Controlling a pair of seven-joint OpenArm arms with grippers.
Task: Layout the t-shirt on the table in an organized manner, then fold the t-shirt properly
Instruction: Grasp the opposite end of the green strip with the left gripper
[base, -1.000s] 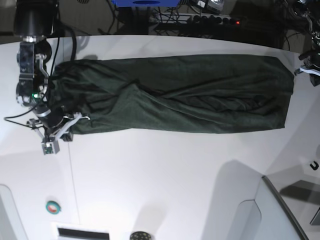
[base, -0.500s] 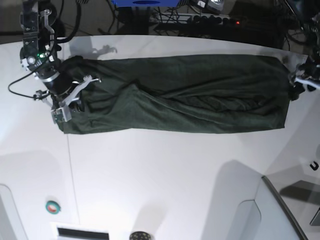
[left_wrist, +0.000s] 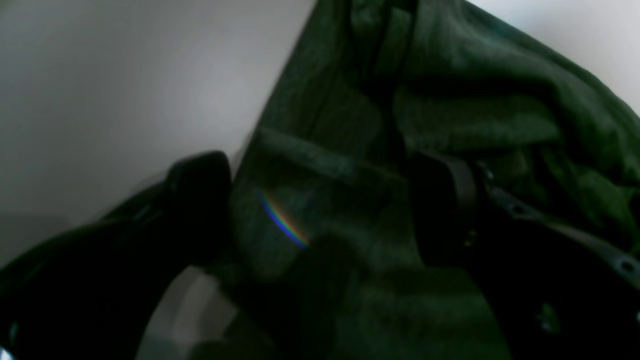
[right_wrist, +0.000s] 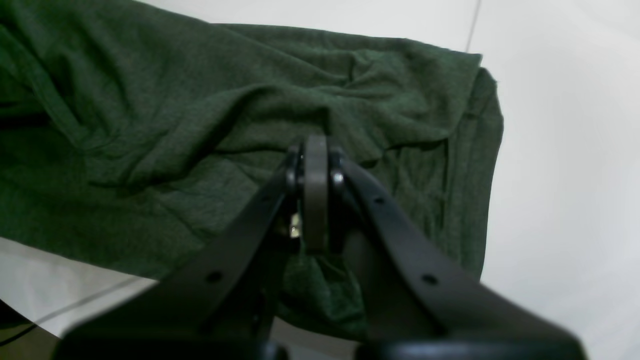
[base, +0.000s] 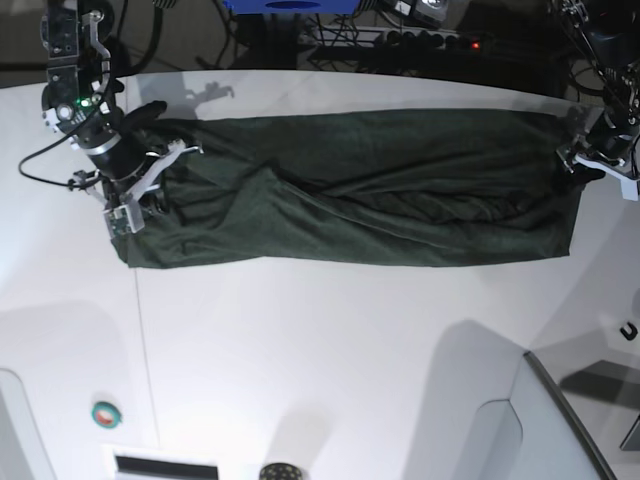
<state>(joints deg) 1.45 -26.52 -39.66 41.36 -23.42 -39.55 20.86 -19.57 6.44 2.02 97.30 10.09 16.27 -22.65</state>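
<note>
The dark green t-shirt (base: 350, 190) lies as a long wrinkled band across the far half of the white table (base: 320, 350). My right gripper (base: 150, 195) is at its left end. In the right wrist view this gripper (right_wrist: 315, 200) is shut, and folds of the t-shirt (right_wrist: 200, 125) bunch up to its tips. My left gripper (base: 590, 160) is at the shirt's right edge. In the left wrist view it (left_wrist: 320, 210) stands open, its dark fingers (left_wrist: 200, 200) wide apart with a layer of the t-shirt (left_wrist: 450, 75) lying between them.
A thin dark seam (base: 140, 350) runs down the table at the left. A small green and red disc (base: 107, 413) lies near the front left. A grey raised panel (base: 560, 420) fills the front right corner. Cables and a power strip (base: 400, 35) sit behind the far edge.
My right gripper moved from the shirt's near left corner back toward the far side along the left end. The left gripper came onto the shirt's right edge and opened.
</note>
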